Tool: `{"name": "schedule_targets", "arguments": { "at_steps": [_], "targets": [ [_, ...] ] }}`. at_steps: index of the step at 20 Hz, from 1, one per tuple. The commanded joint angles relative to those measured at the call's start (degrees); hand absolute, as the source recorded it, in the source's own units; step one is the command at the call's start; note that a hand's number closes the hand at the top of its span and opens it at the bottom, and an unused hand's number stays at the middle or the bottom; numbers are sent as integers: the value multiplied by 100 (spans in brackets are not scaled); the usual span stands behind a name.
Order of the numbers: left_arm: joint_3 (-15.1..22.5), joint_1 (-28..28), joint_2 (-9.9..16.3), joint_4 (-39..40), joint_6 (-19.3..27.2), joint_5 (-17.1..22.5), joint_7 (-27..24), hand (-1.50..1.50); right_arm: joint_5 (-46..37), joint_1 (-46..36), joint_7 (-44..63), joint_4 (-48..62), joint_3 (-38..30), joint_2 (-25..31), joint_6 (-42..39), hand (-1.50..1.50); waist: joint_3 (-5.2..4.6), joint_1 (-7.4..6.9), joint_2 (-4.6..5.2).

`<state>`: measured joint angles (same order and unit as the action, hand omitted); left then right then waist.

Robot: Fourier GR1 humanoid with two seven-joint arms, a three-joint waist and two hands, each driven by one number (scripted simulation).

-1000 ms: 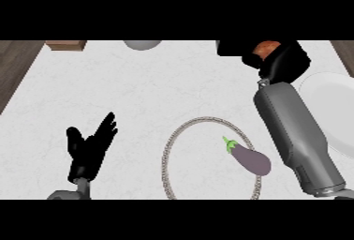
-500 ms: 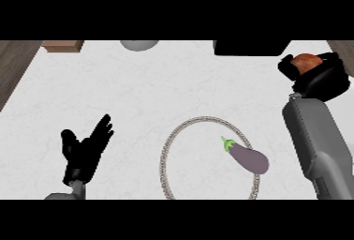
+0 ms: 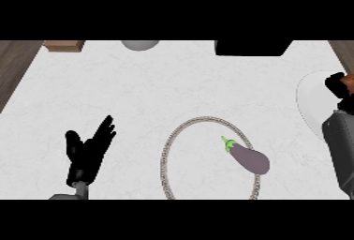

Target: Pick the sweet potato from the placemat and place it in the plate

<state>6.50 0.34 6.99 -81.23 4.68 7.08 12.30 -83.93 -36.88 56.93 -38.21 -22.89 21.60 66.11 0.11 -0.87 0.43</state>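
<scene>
Head view: the right hand (image 3: 340,89) sits at the right edge of the frame, over the white plate (image 3: 309,96). Its fingers are curled round the orange sweet potato (image 3: 346,80), likely to set it down there. The left hand (image 3: 88,151) rests at the lower left, fingers apart. An eggplant (image 3: 247,158) lies on the round placemat (image 3: 166,159) on the worktop (image 3: 173,89).

We see bright, even light on the white counter (image 3: 138,93). Nothing shines or glares. Shadows are very faint. The eggplant (image 3: 249,159) has clear edges, and nothing bends near the sides.
</scene>
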Motion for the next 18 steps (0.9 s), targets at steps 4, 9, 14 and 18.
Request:
{"name": "schedule_targets", "arguments": {
  "at_steps": [4,9,14,18],
  "targets": [
    [-82,-166,-22,-74,20,15,194,0,1873,203,-1240,697,-7,737,840,150,7,-4,-5],
    [-95,-178,-19,116,-56,-13,-53,0,2954,97,-1382,952,-265,956,-315,150,20,-25,14],
    [-74,-100,-54,52,-117,42,-88,0,3909,267,-2403,1099,-471,1028,-1368,-150,45,-35,24],
    [-38,-50,-72,38,-65,-18,-52,0,4751,461,-3699,794,-833,1032,-1478,-150,58,-24,32]
  ]
}}
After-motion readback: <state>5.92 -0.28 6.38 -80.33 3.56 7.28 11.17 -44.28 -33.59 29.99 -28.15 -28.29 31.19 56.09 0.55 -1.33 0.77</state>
